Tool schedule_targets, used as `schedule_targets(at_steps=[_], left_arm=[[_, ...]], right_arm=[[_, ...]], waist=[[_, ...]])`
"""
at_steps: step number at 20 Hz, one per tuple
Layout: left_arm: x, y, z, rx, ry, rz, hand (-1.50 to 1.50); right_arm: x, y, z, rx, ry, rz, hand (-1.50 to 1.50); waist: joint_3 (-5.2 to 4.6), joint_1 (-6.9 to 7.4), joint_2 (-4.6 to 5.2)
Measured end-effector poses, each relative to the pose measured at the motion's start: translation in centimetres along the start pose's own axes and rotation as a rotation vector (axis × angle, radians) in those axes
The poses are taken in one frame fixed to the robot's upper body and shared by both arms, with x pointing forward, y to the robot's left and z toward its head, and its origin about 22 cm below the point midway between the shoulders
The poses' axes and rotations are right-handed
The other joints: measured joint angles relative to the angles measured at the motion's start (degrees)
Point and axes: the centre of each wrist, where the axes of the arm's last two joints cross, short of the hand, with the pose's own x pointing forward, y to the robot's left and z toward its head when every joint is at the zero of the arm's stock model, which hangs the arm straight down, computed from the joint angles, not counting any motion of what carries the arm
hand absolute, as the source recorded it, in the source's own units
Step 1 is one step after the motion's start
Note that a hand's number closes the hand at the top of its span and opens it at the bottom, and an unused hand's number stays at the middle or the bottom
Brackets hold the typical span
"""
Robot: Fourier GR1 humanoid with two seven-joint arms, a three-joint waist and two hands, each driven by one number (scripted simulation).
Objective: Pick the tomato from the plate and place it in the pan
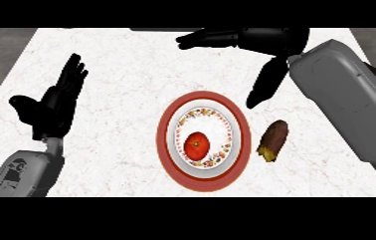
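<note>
the tomato [197, 144] sits on the plate [175, 115]. beyond the plate, the right robot hand [253, 45] is spread open, empty; no pan shows. it risks nudging the brown item [272, 140] beside the plate.

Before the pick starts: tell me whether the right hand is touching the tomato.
Apart. In the head view the right hand is above and right of the plate, with bare plate showing between its thumb tip and the tomato.
</note>
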Motion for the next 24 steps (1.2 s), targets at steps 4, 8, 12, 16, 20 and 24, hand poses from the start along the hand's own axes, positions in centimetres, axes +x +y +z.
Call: schedule_targets(at_steps=[4, 8, 12, 16, 20, 24], left_arm=[[-0.2, -0.3, 0.2, 0.007, -0.001, 0.003, 0.00], [-0.2, 0.1, -0.4, 0.009, 0.007, 0.003, 0.00], [-0.8, 0.3, -0.1, 0.010, 0.008, 0.004, 0.00], [-0.3, 0.5, 0.3, 0.009, 0.007, 0.008, 0.00], [-0.5, 0.4, 0.3, 0.010, 0.006, 0.004, 0.00], [-0.7, 0.3, 0.2, 0.006, 0.006, 0.002, 0.00]], right_arm=[[0.7, 1.2, -2.0, 0.057, -0.024, -0.030, -1.50], [1.5, 3.0, -3.5, 0.121, -0.059, -0.070, -1.50], [2.2, 4.6, -3.6, 0.168, -0.052, -0.060, -1.50], [2.4, 5.8, -3.4, 0.200, -0.007, -0.049, -1.50], [2.4, 6.7, -3.5, 0.209, 0.033, -0.047, -1.50], [1.8, 7.6, -4.1, 0.219, 0.083, -0.018, -1.50]], waist=[[0.00, -0.25, -0.09], [-0.01, -0.63, -0.13], [0.00, -0.77, -0.19], [0.01, -0.68, -0.20], [0.01, -0.67, -0.17], [0.02, -0.56, -0.11]])
